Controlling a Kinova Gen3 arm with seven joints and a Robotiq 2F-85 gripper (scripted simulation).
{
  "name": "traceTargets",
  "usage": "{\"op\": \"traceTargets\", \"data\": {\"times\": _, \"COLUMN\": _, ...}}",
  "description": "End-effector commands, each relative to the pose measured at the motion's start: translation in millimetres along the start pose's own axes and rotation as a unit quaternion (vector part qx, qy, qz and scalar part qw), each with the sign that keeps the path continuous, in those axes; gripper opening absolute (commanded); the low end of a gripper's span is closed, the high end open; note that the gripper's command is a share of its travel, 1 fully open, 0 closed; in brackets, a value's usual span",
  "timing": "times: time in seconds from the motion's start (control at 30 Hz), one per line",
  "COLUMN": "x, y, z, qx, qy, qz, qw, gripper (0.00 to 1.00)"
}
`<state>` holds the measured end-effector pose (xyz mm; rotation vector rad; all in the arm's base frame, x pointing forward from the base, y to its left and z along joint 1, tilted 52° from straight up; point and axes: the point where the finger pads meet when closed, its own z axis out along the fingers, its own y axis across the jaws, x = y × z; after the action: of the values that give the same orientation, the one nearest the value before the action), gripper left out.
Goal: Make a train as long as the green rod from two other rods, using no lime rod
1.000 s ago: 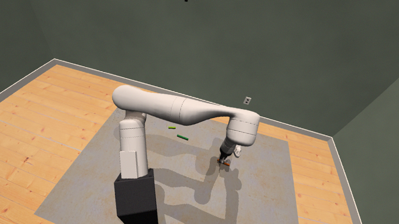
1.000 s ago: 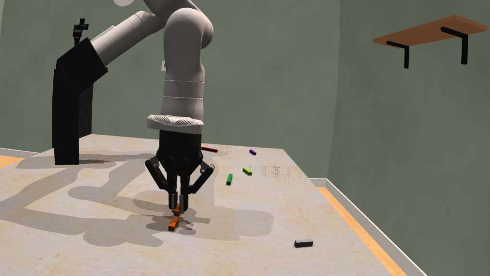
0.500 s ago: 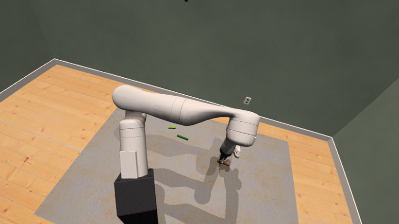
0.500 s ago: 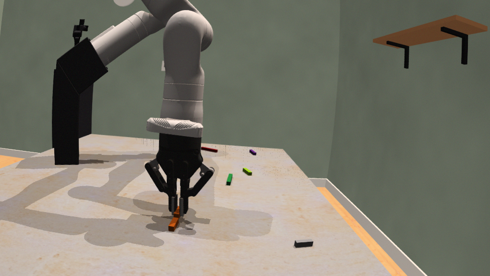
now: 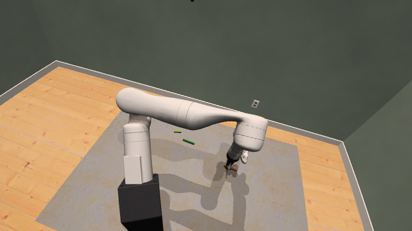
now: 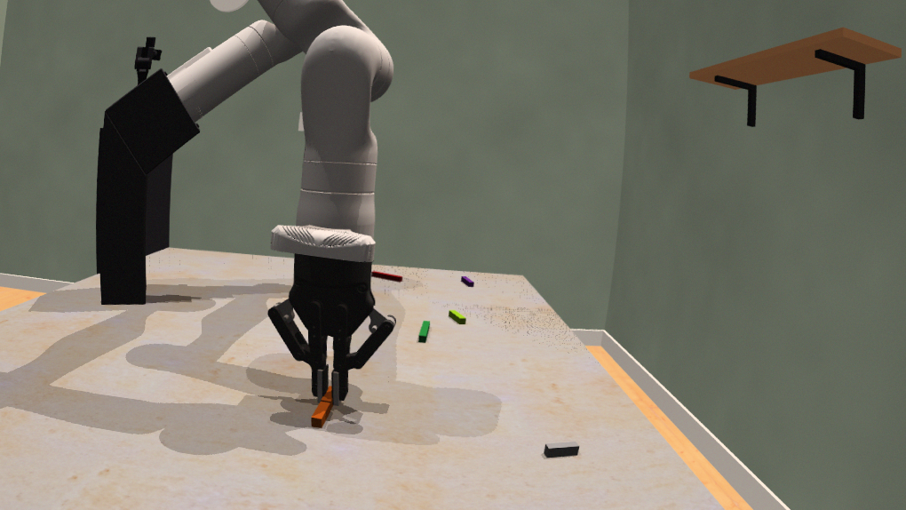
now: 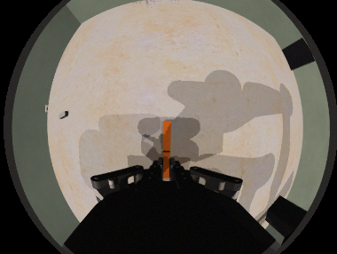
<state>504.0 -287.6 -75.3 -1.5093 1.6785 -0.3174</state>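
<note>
1. My gripper points straight down and is almost fully closed. It is pinching an orange rod between its fingers.
2. The wrist view shows what looks like one long orange strip. I think it is two orange rods in a line, but I cannot tell if their ends touch.
3. The near end of the orange sits low by the surface. The fingers hide the far part, so I cannot tell if the held rod is down flat or a bit up.
4. Two orange rods make eight, the same as the green rod. So this is the train I want, I think.
5. To do this step well, I should go down slowly until the rod lies flat. I should keep it in one straight line with its partner.
6. Then I should open the gripper just a little and lift straight up, so I do not knock the rods.
7. The green rod lies well away, further back. The lime rod is near the green one, and I must not use it.
8. The purple rod and the red rod lie far at the back. The grey rod lies off to the side, nearer the front. All are well apart from my orange rods.
</note>
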Motion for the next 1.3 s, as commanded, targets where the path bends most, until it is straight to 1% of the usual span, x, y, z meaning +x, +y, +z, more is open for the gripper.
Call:
{"op": "traceTargets", "data": {"times": 0.0, "x": 0.7, "y": -0.5, "z": -0.7, "qx": 0.000, "qy": 0.001, "qz": 0.000, "qw": 1.000, "gripper": 0.05}}
{"op": "traceTargets", "data": {"times": 1.0, "x": 0.7, "y": -0.5, "z": -0.7, "qx": 0.000, "qy": 0.001, "qz": 0.000, "qw": 1.000, "gripper": 0.05}}
{"op": "traceTargets", "data": {"times": 1.03, "x": 0.7, "y": -0.5, "z": -0.7, "qx": 0.000, "qy": 0.001, "qz": 0.000, "qw": 1.000, "gripper": 0.08}}
{"op": "traceTargets", "data": {"times": 1.1, "x": 0.7, "y": -0.5, "z": -0.7, "qx": 0.000, "qy": 0.001, "qz": 0.000, "qw": 1.000, "gripper": 0.08}}
{"op": "traceTargets", "data": {"times": 1.13, "x": 0.7, "y": -0.5, "z": -0.7, "qx": 0.000, "qy": 0.001, "qz": 0.000, "qw": 1.000, "gripper": 0.12}}
{"op": "traceTargets", "data": {"times": 1.2, "x": 0.7, "y": -0.5, "z": -0.7, "qx": 0.000, "qy": 0.001, "qz": 0.000, "qw": 1.000, "gripper": 0.12}}
{"op": "traceTargets", "data": {"times": 1.23, "x": 0.7, "y": -0.5, "z": -0.7, "qx": 0.000, "qy": 0.001, "qz": 0.000, "qw": 1.000, "gripper": 0.16}}
{"op": "traceTargets", "data": {"times": 1.27, "x": 0.7, "y": -0.5, "z": -0.7, "qx": 0.000, "qy": 0.001, "qz": 0.000, "qw": 1.000, "gripper": 0.16}}
